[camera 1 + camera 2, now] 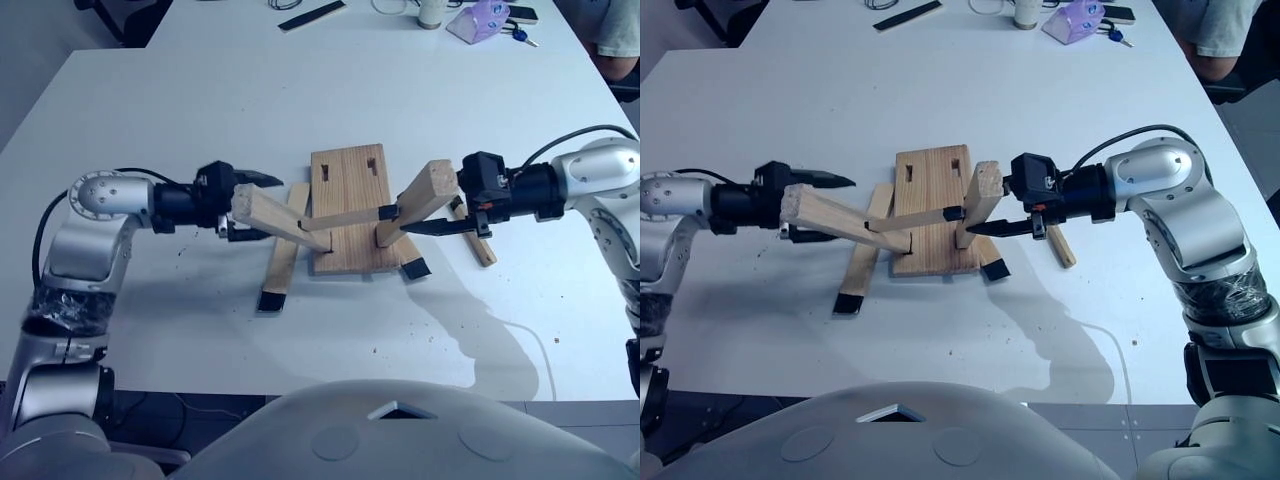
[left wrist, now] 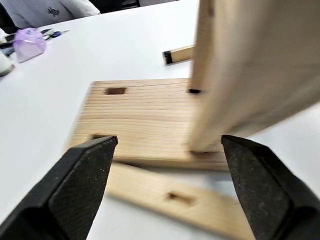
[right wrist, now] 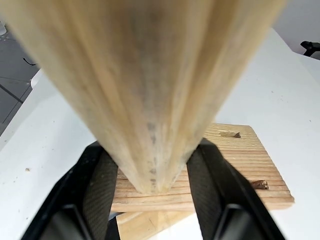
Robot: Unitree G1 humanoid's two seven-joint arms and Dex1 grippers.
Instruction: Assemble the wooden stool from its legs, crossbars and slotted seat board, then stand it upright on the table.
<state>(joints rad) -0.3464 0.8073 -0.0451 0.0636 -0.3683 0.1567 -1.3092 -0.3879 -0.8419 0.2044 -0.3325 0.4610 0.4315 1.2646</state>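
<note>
Left gripper: fingers wide, flanking left leg; gap plain in left wrist view. Right gripper: clamped on right leg, pads tight in right wrist view. Long axes of both legs slant down inward onto seat board, flat on table. Crossbar, roughly level, joins them.

Silver arm shells, black wrist units, looping black cables, black pincer fingers.

seat board centre | loose leg left | crossbar right
</note>
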